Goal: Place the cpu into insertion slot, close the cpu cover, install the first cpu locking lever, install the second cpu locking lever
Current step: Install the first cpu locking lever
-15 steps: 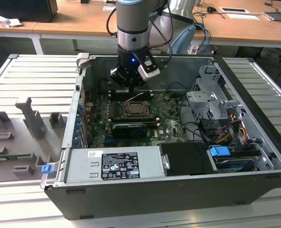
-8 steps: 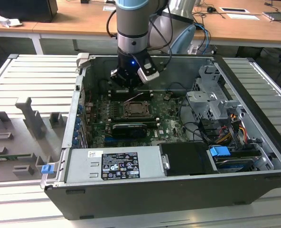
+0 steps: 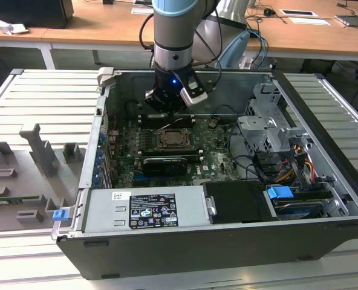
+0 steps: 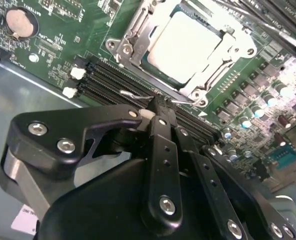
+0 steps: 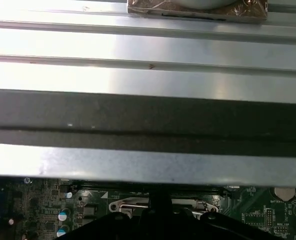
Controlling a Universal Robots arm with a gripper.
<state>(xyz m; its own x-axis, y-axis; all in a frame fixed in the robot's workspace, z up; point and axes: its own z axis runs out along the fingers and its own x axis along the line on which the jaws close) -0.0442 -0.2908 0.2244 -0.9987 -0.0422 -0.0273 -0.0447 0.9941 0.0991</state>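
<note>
In the second wrist view the cpu [image 4: 185, 42] lies flat in the insertion slot [image 4: 122, 49] on the green board. The silvery cpu cover [image 4: 219, 70] is down around it, the chip's pale top showing through its window. One thin wire locking lever runs along the socket's near edge. My gripper [image 4: 160, 107] hangs just above that lever with its black fingers [image 4: 160, 150] drawn together and nothing visible between them. In the exterior view the gripper [image 3: 170, 110] stands over the back edge of the slot [image 3: 176, 140], inside the open computer case.
Dark memory slots [image 4: 108, 80] run beside the socket under my fingers. A grey drive cage [image 3: 266, 130] and cables fill the exterior view's right of the case. The power supply [image 3: 146, 208] lies along the front. The case wall [image 5: 148, 115] rises close behind the gripper.
</note>
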